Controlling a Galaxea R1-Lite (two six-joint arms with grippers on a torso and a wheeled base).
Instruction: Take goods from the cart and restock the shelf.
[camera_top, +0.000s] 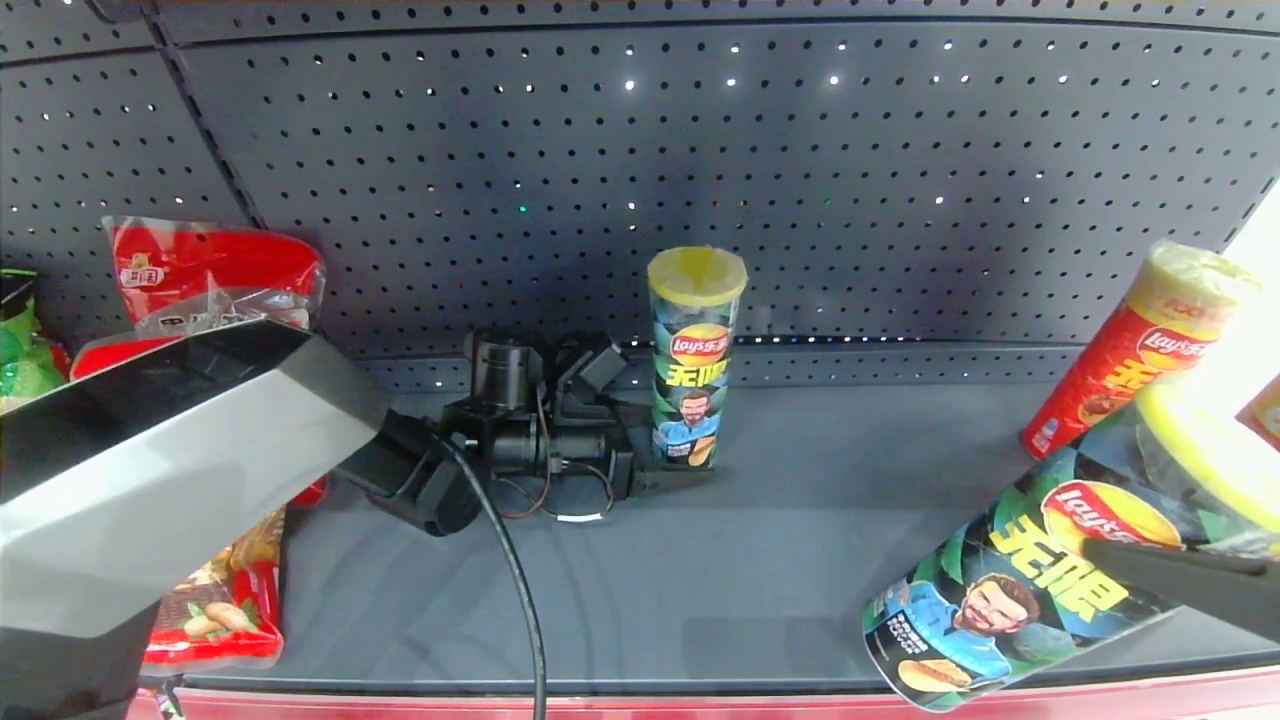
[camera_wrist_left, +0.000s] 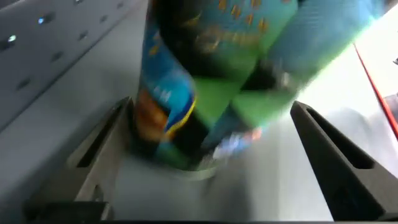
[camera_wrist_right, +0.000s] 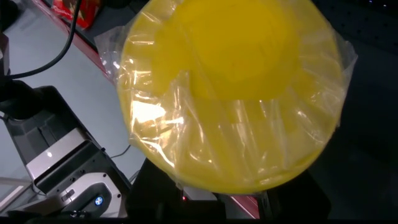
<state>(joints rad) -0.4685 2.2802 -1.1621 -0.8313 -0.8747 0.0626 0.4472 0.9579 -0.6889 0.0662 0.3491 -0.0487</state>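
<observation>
left pincer (camera_wrist_left: 214, 155) spread astride standing can (camera_top: 693, 370) | right pincer (camera_top: 1130, 545) clamps tilted can (camera_top: 1000, 590) | wrist: lid (camera_wrist_right: 230, 93)

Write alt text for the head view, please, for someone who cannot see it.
The left gripper brackets the base of an upright green can on the shelf. The right gripper holds a second green can tilted, near a red can.
</observation>
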